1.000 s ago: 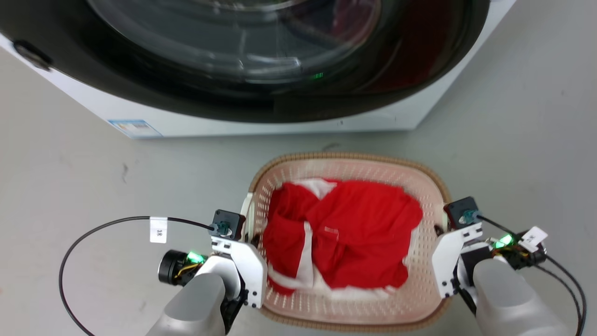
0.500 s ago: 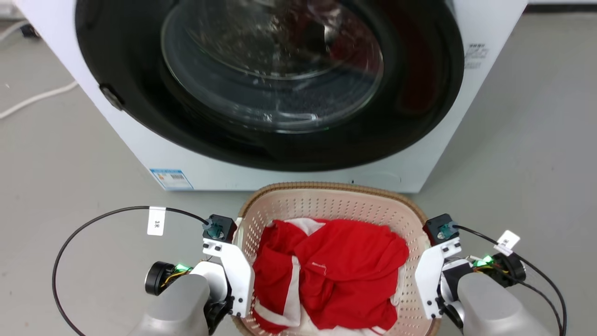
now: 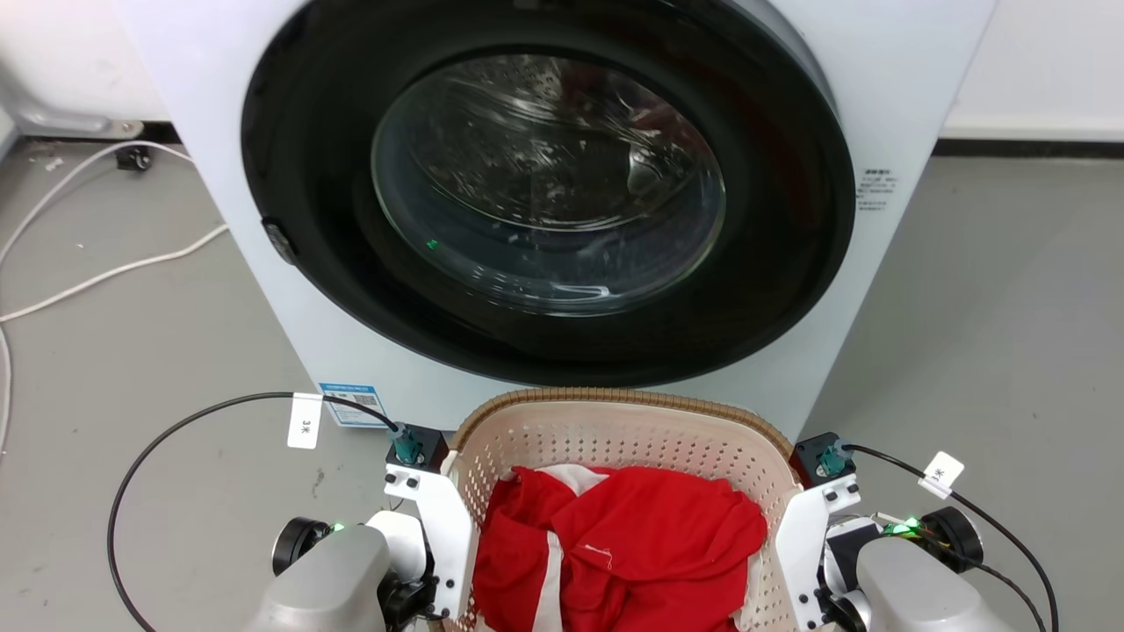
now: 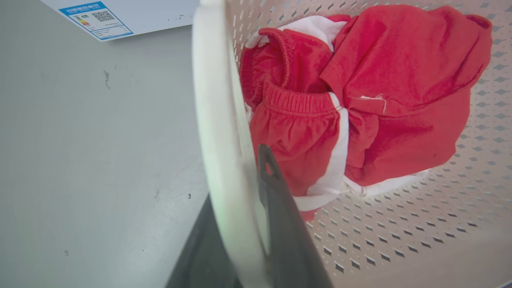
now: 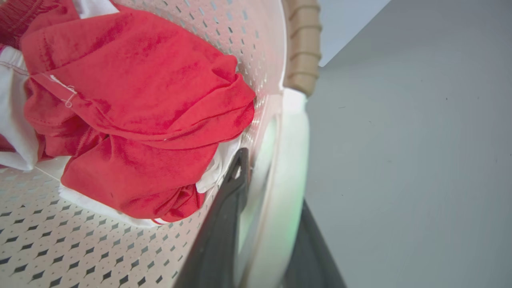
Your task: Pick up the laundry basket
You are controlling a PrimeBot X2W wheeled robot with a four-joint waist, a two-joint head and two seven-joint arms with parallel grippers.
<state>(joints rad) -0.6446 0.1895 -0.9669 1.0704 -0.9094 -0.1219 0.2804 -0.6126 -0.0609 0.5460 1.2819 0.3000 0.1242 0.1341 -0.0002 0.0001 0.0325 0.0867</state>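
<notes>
Before washing machine (image 3: 544, 219), left gripper (image 4: 234, 180) and right gripper (image 5: 272, 180) clamp laundry basket (image 3: 615, 397) by its white handles (image 4: 216, 100); grasp done; full lift judged not yet finished.

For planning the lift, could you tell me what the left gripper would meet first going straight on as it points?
The left gripper would meet the white handle of the basket, already between its fingers and running on ahead; beyond, probably the floor; depth unclear.
</notes>
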